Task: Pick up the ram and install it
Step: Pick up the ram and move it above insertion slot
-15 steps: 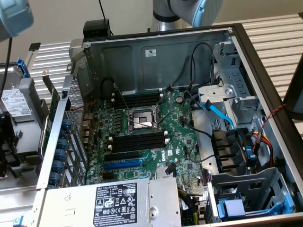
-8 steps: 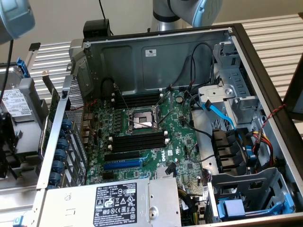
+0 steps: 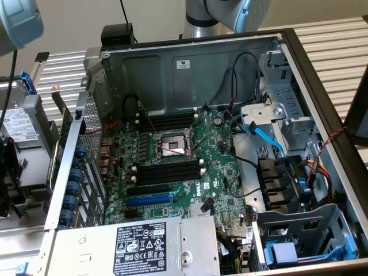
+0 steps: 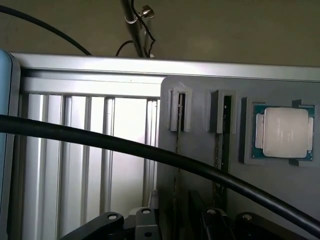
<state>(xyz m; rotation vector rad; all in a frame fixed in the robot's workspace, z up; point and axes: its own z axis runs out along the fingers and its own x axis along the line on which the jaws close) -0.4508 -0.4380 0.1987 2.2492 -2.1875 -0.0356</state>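
The ram [image 4: 177, 150] stands on edge in a slot of a grey rack [image 4: 200, 165], seen as a thin dark line. A second stick like it [image 4: 223, 145] stands in the neighbouring slot. My gripper [image 4: 186, 224] sits just in front of the rack, close to the first stick, open and holding nothing. A black cable [image 4: 125, 147] crosses between camera and rack. In the exterior view the open computer case shows the green motherboard [image 3: 215, 172], with black memory slots [image 3: 167, 172] below the processor socket [image 3: 172, 144] and more slots [image 3: 169, 122] above it.
A processor [image 4: 285, 131] rests in a pocket of the rack beside the sticks. The rack lies on a slatted aluminium table [image 4: 90, 165]. In the case, a blue expansion slot [image 3: 149, 200], a power supply [image 3: 144, 247], drive cages [image 3: 287, 115] and loose cables [image 3: 253, 167] crowd the board. An arm segment [image 3: 17, 23] hangs at the exterior view's left.
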